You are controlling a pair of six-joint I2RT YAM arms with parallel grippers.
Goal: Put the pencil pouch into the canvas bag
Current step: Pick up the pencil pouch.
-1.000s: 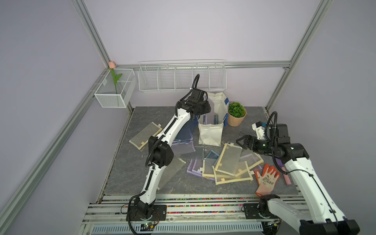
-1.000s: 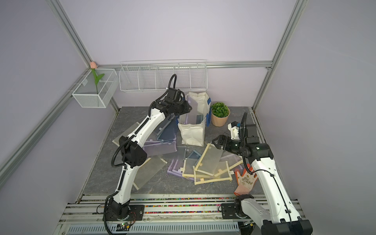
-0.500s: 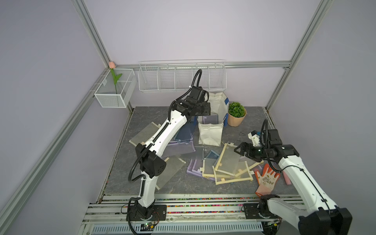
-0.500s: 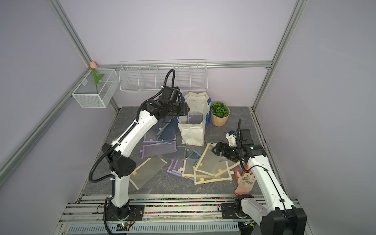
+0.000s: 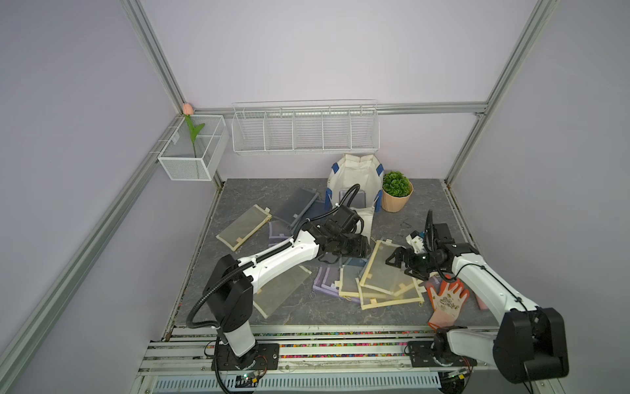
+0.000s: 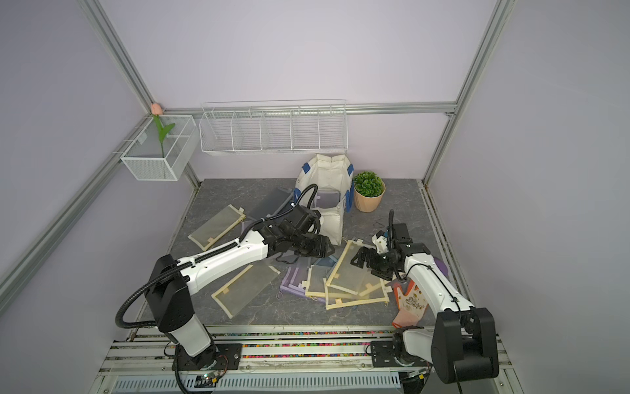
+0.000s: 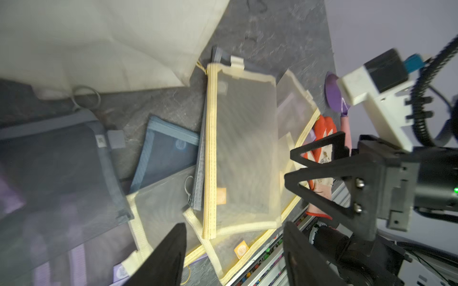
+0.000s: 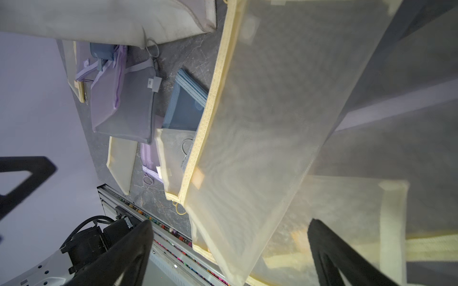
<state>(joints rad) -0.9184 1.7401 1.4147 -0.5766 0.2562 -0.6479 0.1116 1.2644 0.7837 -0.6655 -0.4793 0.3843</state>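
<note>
The left gripper (image 5: 361,250) has its jaws apart with nothing between them, and hovers over the near-left edge of the pouch pile (image 5: 344,286), which sits just right of table centre toward 4 o'clock. The yellow mesh pencil pouch (image 5: 385,269) lies flat on top of that pile, overlapping other yellow and purple pouches. It is on the table, not in the canvas bag (image 5: 354,170), which stands at 12 o'clock with a grey pouch (image 6: 328,199) visible in its mouth. The right gripper (image 5: 399,264) is spread wide and empty at the pouch's 3 o'clock edge. Hazards, as judged:

- Both pincers crowd one pile and could strike each other if both go for it.
- A pinch on the layered mesh may lift two pouches or drag the stack.
- The limp mesh may fold against the bag's soft, slumped rim and fall outside.
- A push on the bag could tip it into the plant pot (image 5: 395,201) just beside it at 1 o'clock.
- The glove (image 5: 446,300) at 4 o'clock lies under the right arm, a snag risk.
</note>
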